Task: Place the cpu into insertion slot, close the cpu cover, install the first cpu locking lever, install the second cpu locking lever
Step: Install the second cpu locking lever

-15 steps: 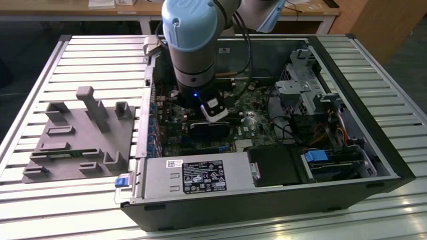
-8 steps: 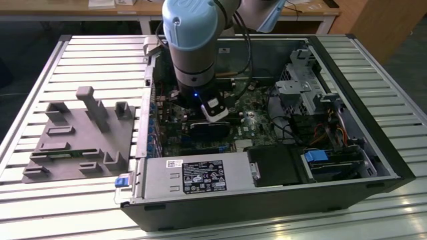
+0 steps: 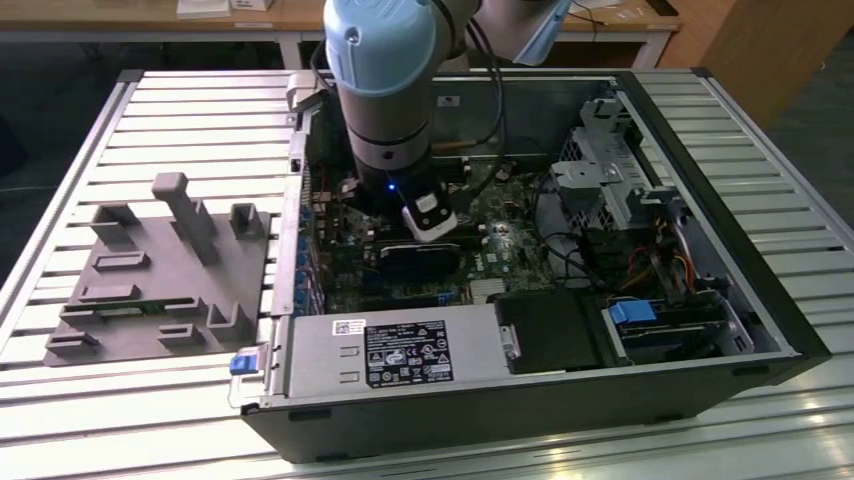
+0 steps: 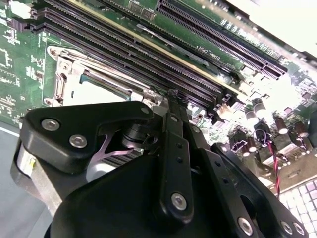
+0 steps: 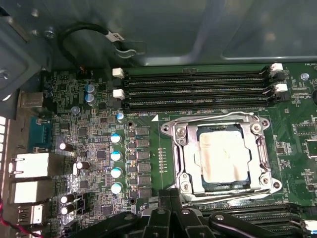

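Observation:
The cpu [image 5: 223, 156], a dull silver-bronze square, lies flat in the insertion slot [image 5: 179, 184] on the green motherboard. The silvery cpu cover [image 5: 185, 158] lies down around it as a frame. A thin wire lever [image 5: 233, 194] runs along the socket edge nearest my gripper. My gripper [image 5: 173, 198] is shut, its black fingertips just off that corner of the socket. In the second wrist view my gripper [image 4: 176, 99] points at the board beside the cover [image 4: 64, 74] and the cpu [image 4: 96, 89]. In the exterior view my gripper [image 3: 430, 232] reaches down inside the open computer case.
Long black memory slots [image 5: 198, 89] run beside the socket. Capacitors [image 5: 116, 163] and rear ports [image 5: 29, 168] stand nearby. The power supply box [image 3: 387, 355], drive cage [image 3: 607, 190] and cables crowd the case. A grey fixture block [image 3: 160, 280] sits at the exterior view's left.

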`<state>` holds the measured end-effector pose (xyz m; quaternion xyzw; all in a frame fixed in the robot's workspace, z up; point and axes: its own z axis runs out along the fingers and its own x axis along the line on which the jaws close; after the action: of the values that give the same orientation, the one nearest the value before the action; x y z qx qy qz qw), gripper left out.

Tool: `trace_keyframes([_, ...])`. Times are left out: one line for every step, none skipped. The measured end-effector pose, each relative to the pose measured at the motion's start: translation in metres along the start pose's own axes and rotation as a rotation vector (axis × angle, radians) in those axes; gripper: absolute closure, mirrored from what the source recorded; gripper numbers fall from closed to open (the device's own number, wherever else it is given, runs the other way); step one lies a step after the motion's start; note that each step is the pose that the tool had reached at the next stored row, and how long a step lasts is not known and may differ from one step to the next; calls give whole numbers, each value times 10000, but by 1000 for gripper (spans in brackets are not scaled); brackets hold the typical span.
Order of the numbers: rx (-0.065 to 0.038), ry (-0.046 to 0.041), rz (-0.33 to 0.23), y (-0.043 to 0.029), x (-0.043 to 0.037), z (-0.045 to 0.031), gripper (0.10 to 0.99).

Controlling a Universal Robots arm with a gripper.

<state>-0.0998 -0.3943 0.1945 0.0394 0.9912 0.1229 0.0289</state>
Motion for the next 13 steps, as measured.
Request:
trace_keyframes([0,0,0,2,0,-9,980])
trace_keyframes([-1,0,0,5,-1,-21,980])
trace_keyframes([0,0,0,9,-2,-36,980])
trace_keyframes([0,1,0,13,-2,-51,980])
trace_keyframes([0,0,0,17,-3,-66,980])
trace_keyframes([-1,0,0,21,-4,-81,980])
trace_keyframes([-1,0,0,25,-5,-96,980])
trace_keyframes([0,0,0,29,-5,-113,980])
trace_keyframes([0,0,0,32,-6,-127,980])
trace_keyframes([0,0,0,35,-7,-137,980])
trace_keyframes([0,0,0,36,-7,-144,980])
trace_keyframes([-2,-1,-1,37,-8,-144,980])
trace_keyframes([4,-2,-2,37,-12,-143,980])
